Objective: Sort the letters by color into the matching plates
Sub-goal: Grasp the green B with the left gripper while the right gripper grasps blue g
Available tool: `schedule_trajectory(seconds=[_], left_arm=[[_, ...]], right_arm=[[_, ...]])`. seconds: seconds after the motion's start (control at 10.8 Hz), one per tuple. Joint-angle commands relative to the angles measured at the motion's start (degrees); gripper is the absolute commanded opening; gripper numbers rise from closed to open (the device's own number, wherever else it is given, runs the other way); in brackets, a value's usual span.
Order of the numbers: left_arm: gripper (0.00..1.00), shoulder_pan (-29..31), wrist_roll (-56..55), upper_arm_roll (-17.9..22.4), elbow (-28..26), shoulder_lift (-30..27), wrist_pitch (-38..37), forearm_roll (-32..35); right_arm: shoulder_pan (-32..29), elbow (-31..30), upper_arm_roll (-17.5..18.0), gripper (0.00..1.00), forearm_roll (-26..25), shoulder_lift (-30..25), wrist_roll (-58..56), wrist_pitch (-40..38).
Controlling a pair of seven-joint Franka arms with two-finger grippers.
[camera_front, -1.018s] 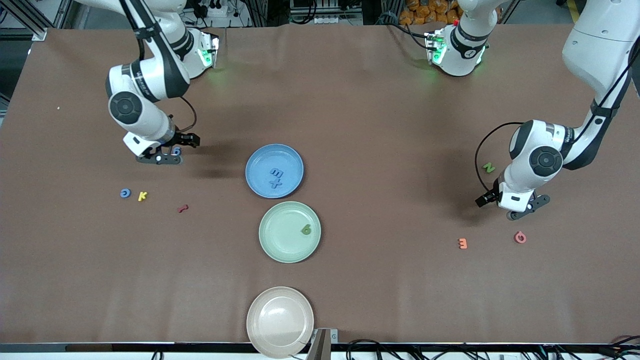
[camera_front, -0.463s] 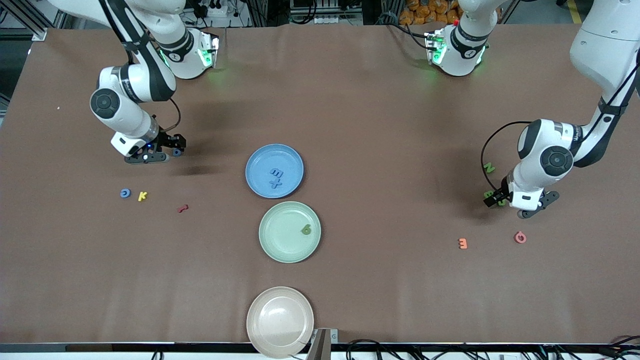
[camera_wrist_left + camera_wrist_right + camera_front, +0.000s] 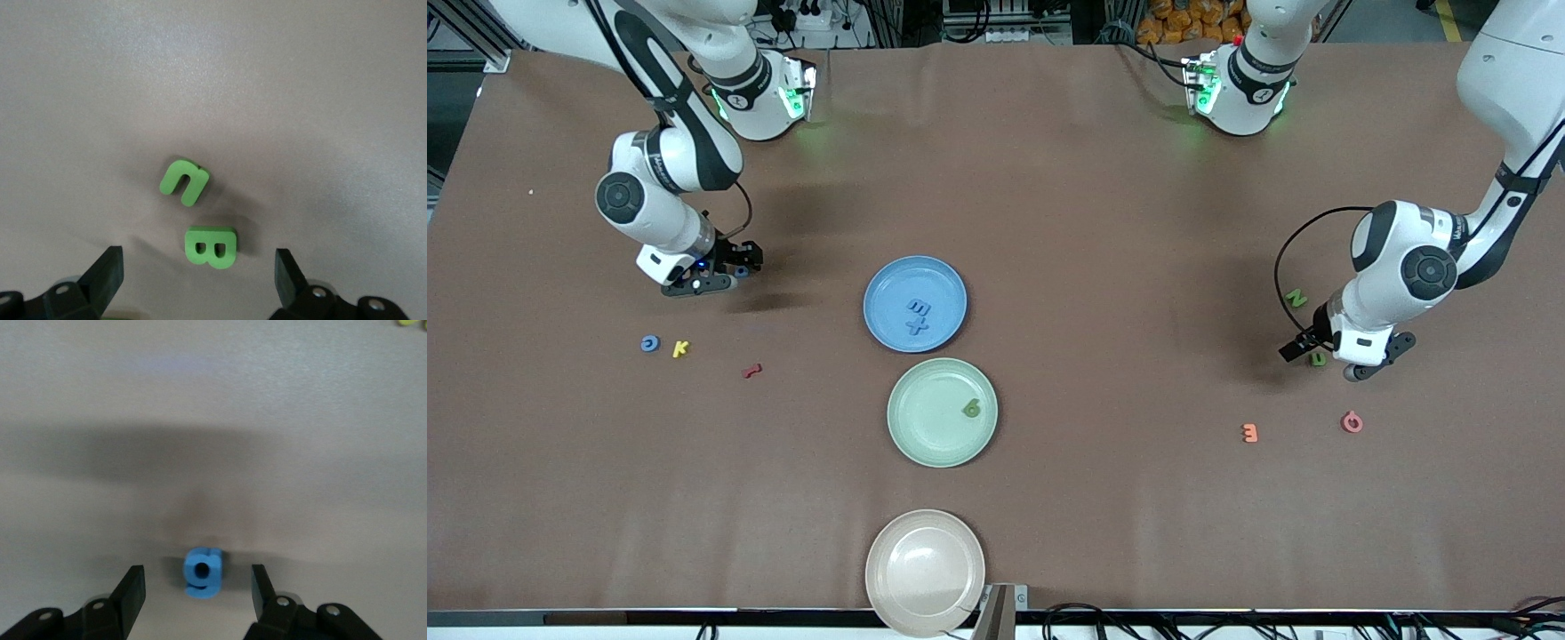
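The blue plate (image 3: 889,283) holds two blue letters (image 3: 917,316). The green plate (image 3: 919,436), nearer the front camera, holds a green letter (image 3: 971,408). My right gripper (image 3: 734,267) (image 3: 197,590) is down at the table, open, one finger on each side of a blue letter g (image 3: 203,572) (image 3: 741,271) with a gap either side. My left gripper (image 3: 1325,355) (image 3: 197,277) hangs open low over a green letter B (image 3: 211,247). Beside the B lies a green U-shaped letter (image 3: 184,183) (image 3: 1317,358). A green N (image 3: 1296,298) lies farther from the camera.
A blue letter (image 3: 649,343), a yellow K (image 3: 680,348) and a red letter (image 3: 752,370) lie toward the right arm's end. An orange 3 (image 3: 1249,433) and a pink letter (image 3: 1352,421) lie toward the left arm's end. A beige plate (image 3: 925,572) sits at the near edge.
My right gripper lowered toward the table, and its fingers narrowed around the blue g. My left gripper barely moved and stayed open.
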Motion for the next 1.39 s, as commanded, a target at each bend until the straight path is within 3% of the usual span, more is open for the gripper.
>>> schedule_trajectory(seconds=[0.0, 0.56, 0.65, 0.83, 0.93, 1.02, 1.3], left_arm=[[1.00, 1.01, -1.16, -1.16, -1.17, 0.37, 2.36, -0.25], [1.00, 0.75, -1.16, -0.81, -0.38, 1.95, 3.43, 1.59], [1.00, 0.84, -1.16, -0.81, -0.38, 1.95, 3.43, 2.29], [0.98, 0.66, -1.07, -0.73, -0.38, 1.95, 3.43, 2.74], [0.45, 0.75, -1.07, -0.72, -0.38, 1.95, 3.43, 3.52], [0.00, 0.75, -1.07, -0.72, -0.38, 1.95, 3.43, 3.62], [0.00, 0.66, -0.99, -0.72, -0.29, 1.95, 3.43, 4.15]], right_arm=[[-0.76, -0.49, -2.27, 0.66, -0.18, 1.09, -3.65, 2.13], [-0.41, -0.49, -2.36, 0.62, -0.09, 1.89, -2.77, 2.50], [-0.33, -0.49, -2.27, 0.53, -0.18, 2.06, -2.77, 2.58], [-0.15, -0.49, -2.27, 0.14, -0.18, 2.50, -2.77, 2.94], [-0.15, -0.23, -2.27, 0.00, -0.09, 2.33, -2.69, 2.85], [-0.15, -0.05, -2.19, 0.00, 0.00, 1.63, -2.60, 2.06], [1.07, 4.24, -0.61, 0.00, 0.78, -2.49, 3.26, -8.80]])
